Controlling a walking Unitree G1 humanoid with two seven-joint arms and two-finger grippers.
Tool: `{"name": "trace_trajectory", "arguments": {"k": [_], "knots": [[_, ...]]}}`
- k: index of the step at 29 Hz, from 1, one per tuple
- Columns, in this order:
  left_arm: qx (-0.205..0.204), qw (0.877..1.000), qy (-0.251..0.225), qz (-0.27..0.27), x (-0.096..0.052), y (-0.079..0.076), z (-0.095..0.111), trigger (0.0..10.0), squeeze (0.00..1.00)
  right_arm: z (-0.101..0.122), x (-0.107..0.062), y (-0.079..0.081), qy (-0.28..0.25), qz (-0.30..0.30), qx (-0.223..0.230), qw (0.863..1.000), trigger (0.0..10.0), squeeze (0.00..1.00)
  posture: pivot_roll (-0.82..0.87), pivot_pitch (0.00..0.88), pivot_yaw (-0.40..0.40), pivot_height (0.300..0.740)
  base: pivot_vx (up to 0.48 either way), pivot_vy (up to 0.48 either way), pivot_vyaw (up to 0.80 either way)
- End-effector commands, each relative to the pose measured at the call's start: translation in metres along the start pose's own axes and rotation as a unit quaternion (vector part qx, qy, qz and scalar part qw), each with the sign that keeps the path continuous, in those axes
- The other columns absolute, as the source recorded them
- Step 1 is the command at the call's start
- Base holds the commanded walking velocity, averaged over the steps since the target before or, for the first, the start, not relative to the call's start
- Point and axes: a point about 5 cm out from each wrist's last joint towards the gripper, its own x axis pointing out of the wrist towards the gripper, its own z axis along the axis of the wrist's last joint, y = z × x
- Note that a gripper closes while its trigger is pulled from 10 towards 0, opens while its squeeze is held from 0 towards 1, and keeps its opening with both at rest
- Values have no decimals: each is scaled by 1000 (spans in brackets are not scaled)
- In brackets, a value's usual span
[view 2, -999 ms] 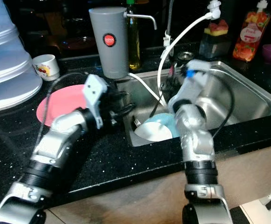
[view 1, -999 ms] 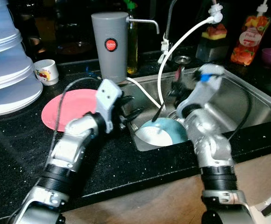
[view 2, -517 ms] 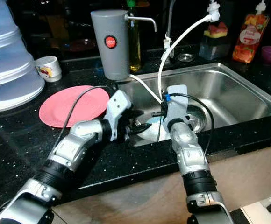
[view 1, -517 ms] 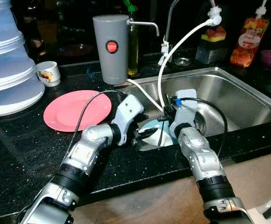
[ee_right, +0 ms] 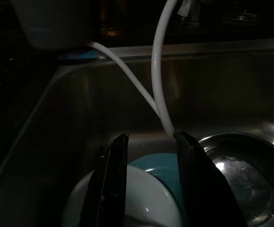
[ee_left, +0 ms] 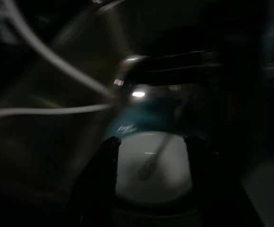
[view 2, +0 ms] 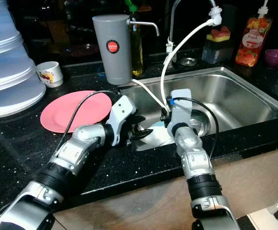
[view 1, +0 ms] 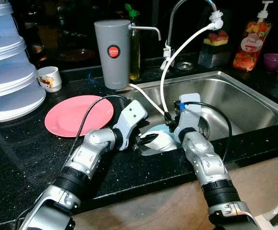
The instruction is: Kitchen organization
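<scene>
Left eye view: a white plate (view 1: pixel 159 142) leans in the near left corner of the sink (view 1: pixel 254 103), centre of the frame, its face tilted up toward the camera, with a teal bowl (view 1: pixel 164 129) just behind it. The left gripper (view 1: pixel 146 140) reaches in from the left at the plate's left rim; whether its fingers clamp the rim cannot be told from here. In the left wrist view the two fingers (ee_left: pixel 104 165) stand apart on either side of the white plate (ee_left: pixel 152 172), and a dark utensil (ee_left: pixel 156 158) lies on the plate, long axis running from lower centre toward upper right; the picture is dark and blurred, so contact stays unclear. The right gripper (ee_right: pixel 149 156) hangs over the plate and bowl, fingers spread, nothing between them. A fingertip shows just left of the wrist in the eye views. A pink plate (view 1: pixel 79 114) lies flat on the black counter (view 1: pixel 24 153), left of centre. A white hose (view 1: pixel 170 62) drops into the sink.
</scene>
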Motion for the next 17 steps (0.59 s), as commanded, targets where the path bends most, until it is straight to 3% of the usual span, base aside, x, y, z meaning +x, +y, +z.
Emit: {"name": "trace_trajectory", "arguments": {"k": [1,3,4,5,8,9,10,12,13,14,15,17], "knots": [[54,996,17,62,-8,20,3,10000,0,-16,-4,-2,32,-10,2,999,10000,0,31,21,89,740,0,0,0],[76,993,26,86,-12,27,5,10000,0,-15,-3,-2,30,-12,5,999,10000,0,31,21,89,740,0,0,0],[127,984,53,114,-21,38,6,10000,427,-12,-3,-2,24,-13,20,999,10000,0,36,27,91,740,0,0,0],[142,980,63,123,-25,42,6,10000,1000,-10,-2,-1,22,-12,25,999,10000,0,38,28,91,740,0,0,0],[155,977,70,131,-30,46,7,10000,1000,-8,-2,0,19,-11,28,999,10000,0,39,30,89,740,0,0,0],[170,968,67,171,-38,53,12,10000,1000,-4,-1,2,13,-4,38,999,10000,0,39,30,89,740,0,0,0],[166,964,65,198,-43,59,14,10000,863,-2,0,5,10,1,45,999,10000,0,40,33,90,740,0,0,0],[159,960,64,223,-49,65,14,10000,863,0,0,7,8,6,52,999,10000,0,40,33,90,740,0,0,0],[138,957,62,247,-55,71,13,10000,0,1,1,8,6,11,61,998,10000,0,42,35,92,740,0,0,0],[111,945,70,301,-71,86,6,10000,0,5,1,11,2,20,74,997,10000,0,42,35,92,740,0,0,0],[111,945,70,301,-71,86,6,10000,0,5,1,11,2,20,74,997,10000,0,42,35,92,740,0,0,0],[59,929,94,354,-97,104,-10,10000,0,8,1,17,0,39,98,994,10000,0,42,35,92,740,0,0,0]]}}
